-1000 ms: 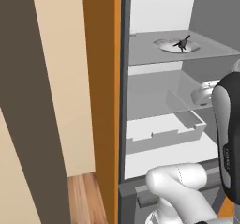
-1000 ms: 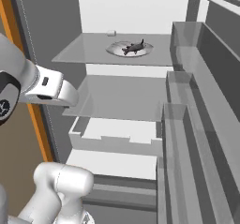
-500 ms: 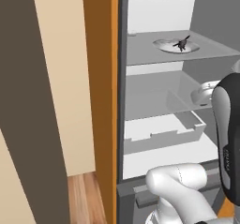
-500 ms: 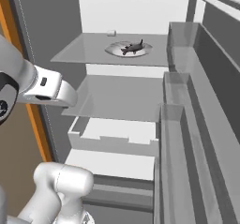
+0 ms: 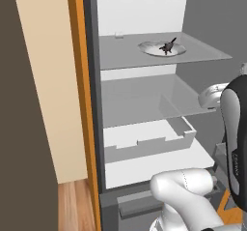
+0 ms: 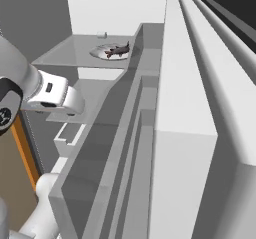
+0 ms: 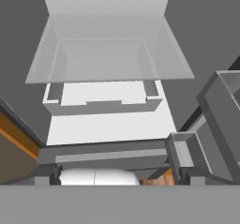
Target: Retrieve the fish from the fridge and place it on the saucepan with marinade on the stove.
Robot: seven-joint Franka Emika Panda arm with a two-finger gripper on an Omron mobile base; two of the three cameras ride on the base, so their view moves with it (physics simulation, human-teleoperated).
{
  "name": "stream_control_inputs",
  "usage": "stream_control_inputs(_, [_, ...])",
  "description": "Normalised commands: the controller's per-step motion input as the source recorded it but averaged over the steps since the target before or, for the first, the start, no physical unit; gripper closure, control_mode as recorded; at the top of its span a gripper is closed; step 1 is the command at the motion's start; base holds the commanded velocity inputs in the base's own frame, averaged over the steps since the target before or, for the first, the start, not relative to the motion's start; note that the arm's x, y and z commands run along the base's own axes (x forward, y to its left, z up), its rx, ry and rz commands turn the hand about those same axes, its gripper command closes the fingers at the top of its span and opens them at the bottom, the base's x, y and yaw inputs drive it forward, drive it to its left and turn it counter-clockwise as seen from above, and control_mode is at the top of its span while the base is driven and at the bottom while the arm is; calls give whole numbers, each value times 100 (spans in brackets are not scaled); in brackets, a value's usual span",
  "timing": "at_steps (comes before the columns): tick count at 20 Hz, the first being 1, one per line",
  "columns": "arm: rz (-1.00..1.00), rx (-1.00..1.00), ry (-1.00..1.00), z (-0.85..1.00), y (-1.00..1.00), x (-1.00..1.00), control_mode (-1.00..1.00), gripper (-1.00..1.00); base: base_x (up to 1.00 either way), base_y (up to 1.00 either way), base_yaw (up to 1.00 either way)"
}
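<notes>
The fridge (image 5: 140,12) stands open, showing its white interior and grey shelves. On the top shelf lies the tiny dark fish (image 5: 168,46) (image 6: 118,50), resting on a shallow pale plate (image 5: 149,47) (image 6: 100,52). My gripper (image 5: 211,94) (image 6: 70,100) hovers at the height of the middle shelf, well below and in front of the fish. Its white hand hides the fingers, so I cannot tell whether they are open or shut. The hand view looks into the lower fridge at a white drawer (image 7: 101,103). The saucepan and the stove are out of view.
A glass middle shelf (image 5: 140,99) sits over the drawer (image 5: 149,145). The fridge door's grey shelves (image 6: 150,133) loom close along the right. An orange cabinet edge (image 5: 77,80) borders the fridge on the left, with wooden floor (image 5: 72,206) below.
The whole picture has shifted left in both base views and the door shelves loom larger on the right: the camera moved. The fish stays on its plate.
</notes>
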Motion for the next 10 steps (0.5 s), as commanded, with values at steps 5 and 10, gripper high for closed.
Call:
stream_control_inputs(5, [0, 0, 0, 0, 0, 0, 100, -100, -4, 0, -1])
stream_control_inputs(10, [0, 0, 1, 7, 3, 0, -100, -100, 0, 0, 0])
